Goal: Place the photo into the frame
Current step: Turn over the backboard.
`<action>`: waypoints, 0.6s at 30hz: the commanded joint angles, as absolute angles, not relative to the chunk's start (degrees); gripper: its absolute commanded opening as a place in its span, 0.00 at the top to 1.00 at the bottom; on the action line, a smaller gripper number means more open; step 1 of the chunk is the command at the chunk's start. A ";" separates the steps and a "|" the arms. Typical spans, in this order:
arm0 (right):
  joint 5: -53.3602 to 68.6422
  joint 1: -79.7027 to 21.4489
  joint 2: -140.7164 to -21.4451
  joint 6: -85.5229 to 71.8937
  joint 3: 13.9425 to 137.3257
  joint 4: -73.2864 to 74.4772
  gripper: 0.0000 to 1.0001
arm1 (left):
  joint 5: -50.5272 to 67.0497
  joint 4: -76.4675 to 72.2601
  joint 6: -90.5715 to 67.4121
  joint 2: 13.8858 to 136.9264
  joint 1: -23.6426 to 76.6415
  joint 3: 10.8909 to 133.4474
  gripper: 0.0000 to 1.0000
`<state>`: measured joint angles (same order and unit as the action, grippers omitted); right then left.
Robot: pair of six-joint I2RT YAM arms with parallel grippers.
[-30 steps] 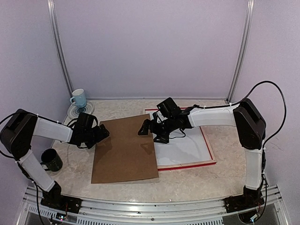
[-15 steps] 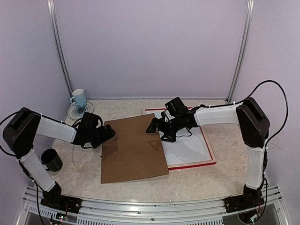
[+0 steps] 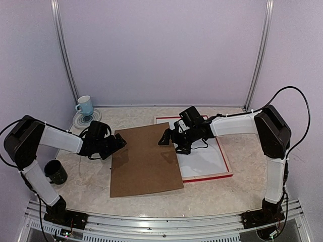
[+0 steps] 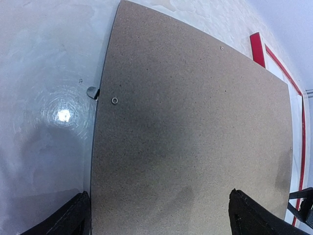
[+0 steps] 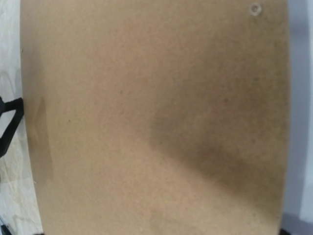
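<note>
Brown backing board (image 3: 144,161) overlapping the red frame (image 3: 212,177)
The frame sits flat on the desk (image 3: 212,201) with a white sheet (image 3: 207,159) inside it, and the board covers its left bar. Left claw (image 3: 117,147) and right claw (image 3: 171,142) gape wide at the board's edges, gripping nothing.

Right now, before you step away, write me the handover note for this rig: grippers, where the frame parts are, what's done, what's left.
Left gripper: open, at the left edge of the brown backing board, holding nothing.
Right gripper: open, at the board's right edge near its far corner, holding nothing.
Red frame: lying flat, right of centre, with a white sheet inside it; the board overlaps its left side.
Photo: no printed side shows; cannot tell whether the white sheet is its back.
Done: board partly over the frame.
Left: confirm the photo is in, then square the board onto the frame.
</note>
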<state>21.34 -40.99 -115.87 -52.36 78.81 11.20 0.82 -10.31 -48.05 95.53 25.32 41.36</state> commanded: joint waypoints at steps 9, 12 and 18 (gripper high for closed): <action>27.06 -40.52 -110.88 -49.92 77.32 6.76 0.01 | 4.59 -11.95 -48.64 97.62 27.65 43.60 0.04; 28.23 -40.39 -109.55 -49.51 77.63 6.18 0.01 | 4.98 -12.19 -48.79 98.11 28.09 44.02 0.04; 32.00 -39.83 -107.42 -50.15 77.58 3.24 0.01 | 5.66 -13.11 -49.30 98.19 28.50 44.23 0.04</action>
